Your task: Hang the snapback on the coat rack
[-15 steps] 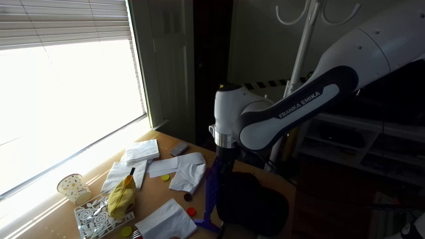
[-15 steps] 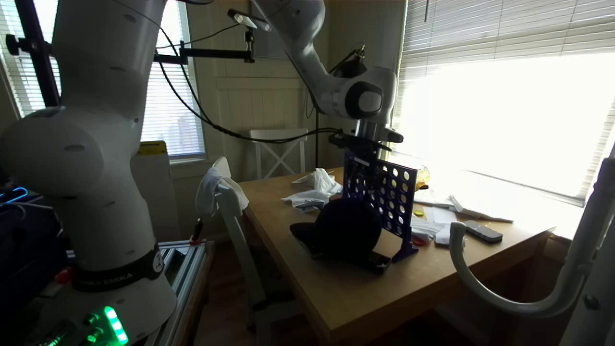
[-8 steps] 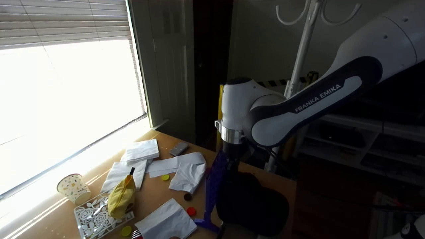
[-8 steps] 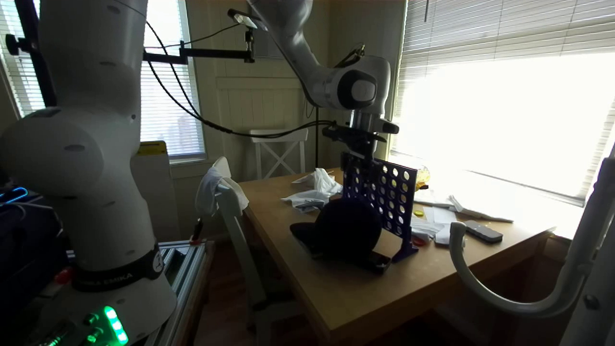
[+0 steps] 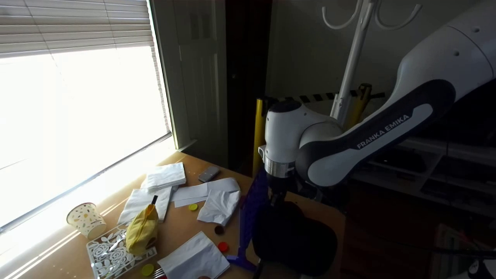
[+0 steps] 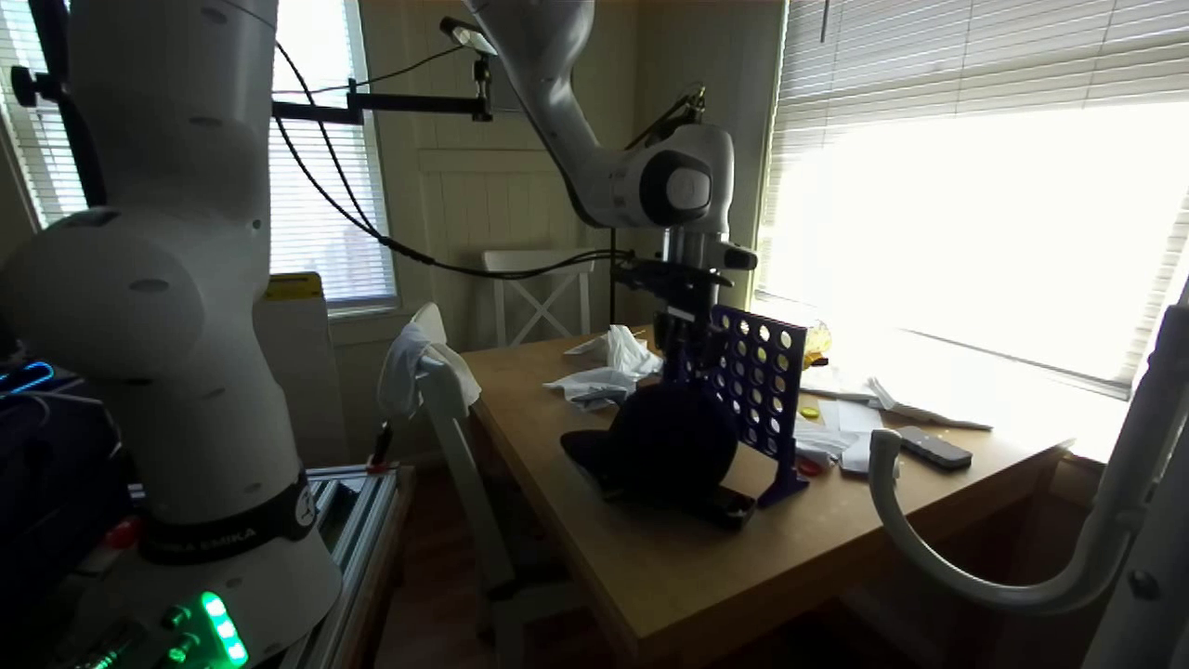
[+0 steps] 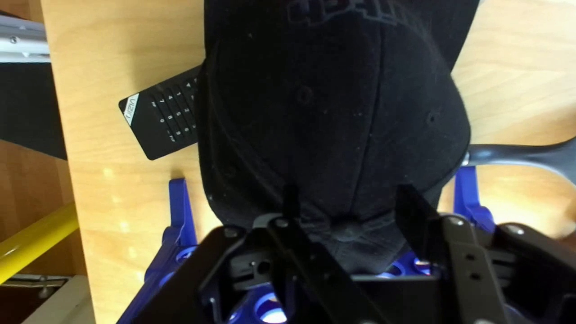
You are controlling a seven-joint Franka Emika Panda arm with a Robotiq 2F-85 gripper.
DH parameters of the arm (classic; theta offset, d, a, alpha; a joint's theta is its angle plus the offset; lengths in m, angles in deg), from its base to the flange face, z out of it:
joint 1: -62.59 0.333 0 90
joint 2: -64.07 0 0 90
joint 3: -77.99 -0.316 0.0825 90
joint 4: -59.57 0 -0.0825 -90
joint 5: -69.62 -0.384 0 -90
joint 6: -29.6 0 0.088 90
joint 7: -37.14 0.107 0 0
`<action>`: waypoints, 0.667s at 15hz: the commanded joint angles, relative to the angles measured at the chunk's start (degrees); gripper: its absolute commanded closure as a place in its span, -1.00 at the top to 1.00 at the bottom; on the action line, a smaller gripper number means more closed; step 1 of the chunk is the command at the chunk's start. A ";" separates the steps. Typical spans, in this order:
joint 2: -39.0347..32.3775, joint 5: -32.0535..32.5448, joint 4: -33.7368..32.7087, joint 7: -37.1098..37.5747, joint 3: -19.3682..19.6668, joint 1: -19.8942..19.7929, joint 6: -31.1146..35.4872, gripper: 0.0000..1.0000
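The black snapback lies crown up on the table in both exterior views (image 5: pixel 294 240) (image 6: pixel 673 441). In the wrist view the snapback (image 7: pixel 342 112) shows its crown from above, the top button near my jaws. My gripper (image 7: pixel 347 195) is open, one finger on each side of the button in that view. In an exterior view my dark gripper (image 6: pixel 689 358) is over the far side of the crown. Whether the fingertips touch the cloth I cannot tell. The white coat rack pole with upward-curving hooks (image 5: pixel 354 54) stands behind the table; one hook is close in an exterior view (image 6: pixel 999 592).
A blue upright game grid (image 6: pixel 757 381) stands right beside the snapback and gripper. A black remote (image 7: pixel 164 112) lies partly under the cap, and a dark handle (image 7: pixel 517 154) lies near it. Napkins (image 5: pixel 193 255), a cup (image 5: pixel 87 221) and a yellow pouch (image 5: pixel 141 232) lie beyond the grid.
My arm and gripper have moved sideways, right in an exterior view and left in an exterior view, away from the grid. The arm rose, then came down again. The snapback has not moved.
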State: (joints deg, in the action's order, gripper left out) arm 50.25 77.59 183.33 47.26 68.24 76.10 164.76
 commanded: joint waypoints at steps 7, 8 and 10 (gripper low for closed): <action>1.38 13.25 6.29 15.83 3.95 3.44 11.51 0.28; 1.42 13.70 6.54 16.77 4.25 3.59 12.12 0.28; 1.68 14.72 7.09 18.85 4.91 3.88 13.36 0.26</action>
State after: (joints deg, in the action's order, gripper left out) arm 50.26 89.37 187.99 61.85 71.43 78.78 175.46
